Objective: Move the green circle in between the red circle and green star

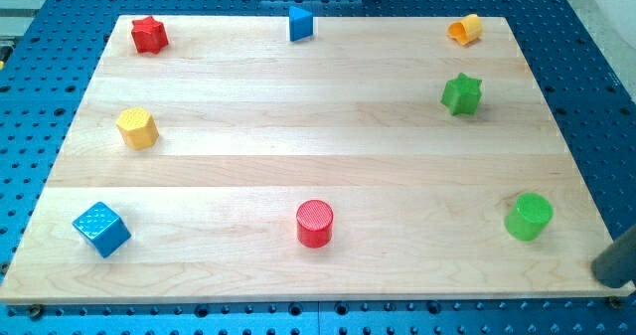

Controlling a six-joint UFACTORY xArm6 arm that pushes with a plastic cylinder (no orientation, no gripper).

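Cataloguing the wooden board (318, 156), resting on a blue perforated table (40, 96).

Task items:
- Green circle (528, 217): a short cylinder, upright, near the board's corner at 4 o'clock from board centre.
- Red circle (315, 223): a short cylinder, upright, at 6 o'clock from board centre, well apart from the green circle and at 9 o'clock from it.
- Green star (461, 93): at 2 o'clock from board centre, at 11 o'clock from the green circle.

Other items: red star (149, 35) at 10 o'clock; blue triangular block (300, 23) at 12 o'clock; orange cylinder (464, 29), tipped on its side, at 1 o'clock; yellow hexagonal block (137, 128) at 9 o'clock; blue cube (101, 229) at 8 o'clock.

Tool: a dark rod shows at the view's bottom right edge; my tip (607, 278) appears to sit just inside the board's edge, at 4 o'clock from the green circle, near it but not touching. No jaws exist; nothing is held.

Judgement: the blocks are scattered widely, leaving open lanes. The gap between red circle and green star lies at about 10 o'clock from the green circle, so a tip placed at 4 o'clock behind it suits a push that way.
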